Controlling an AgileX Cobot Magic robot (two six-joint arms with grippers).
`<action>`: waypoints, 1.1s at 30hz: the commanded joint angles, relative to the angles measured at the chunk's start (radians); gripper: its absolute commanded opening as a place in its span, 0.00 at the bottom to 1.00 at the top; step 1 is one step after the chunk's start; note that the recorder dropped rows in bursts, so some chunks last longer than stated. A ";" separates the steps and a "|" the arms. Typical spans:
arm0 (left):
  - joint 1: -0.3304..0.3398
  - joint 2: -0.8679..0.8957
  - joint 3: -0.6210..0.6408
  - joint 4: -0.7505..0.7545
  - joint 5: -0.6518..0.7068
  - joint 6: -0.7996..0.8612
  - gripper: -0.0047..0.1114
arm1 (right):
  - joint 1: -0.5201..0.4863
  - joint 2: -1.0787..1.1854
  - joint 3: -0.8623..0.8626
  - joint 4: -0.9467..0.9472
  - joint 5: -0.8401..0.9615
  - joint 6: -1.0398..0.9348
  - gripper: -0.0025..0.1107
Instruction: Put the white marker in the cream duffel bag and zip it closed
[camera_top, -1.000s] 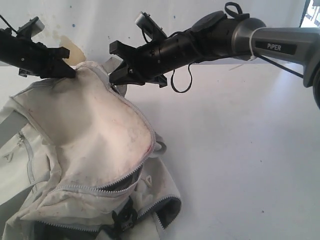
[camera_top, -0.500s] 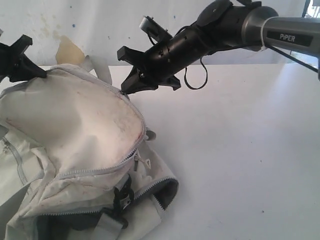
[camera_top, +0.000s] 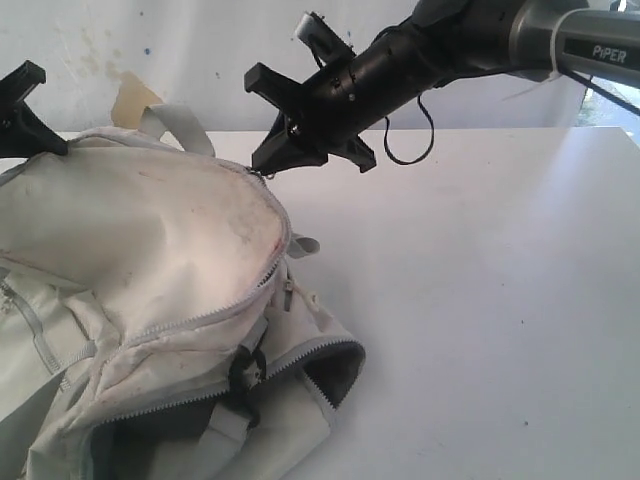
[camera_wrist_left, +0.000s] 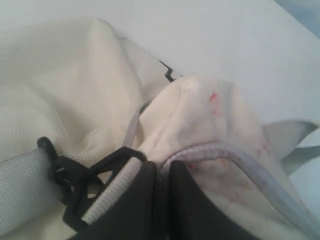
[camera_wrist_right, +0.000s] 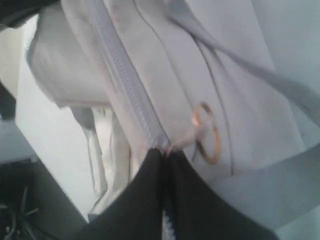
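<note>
Right gripper (camera_top: 268, 168) had lifted up-right, clamped on zip pull (camera_wrist_right: 172, 146); left gripper (camera_top: 52, 146) pinched bag (camera_top: 150, 250) rim, upper left; zip (camera_top: 200, 318) ran toward lower centre.

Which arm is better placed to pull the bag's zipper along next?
Right, probably: the right gripper is shut at the zipper pull; the left gripper only pinches the edge of the bag.
</note>
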 joint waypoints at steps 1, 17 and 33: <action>0.052 -0.027 -0.007 0.152 -0.175 -0.035 0.04 | -0.034 -0.020 0.000 -0.105 0.131 0.022 0.02; 0.043 -0.051 -0.007 0.191 -0.169 -0.083 0.04 | -0.070 -0.020 0.000 -0.117 0.036 0.097 0.02; -0.088 -0.051 -0.007 -0.053 -0.096 0.237 0.04 | -0.021 0.009 0.000 0.298 -0.176 -0.152 0.02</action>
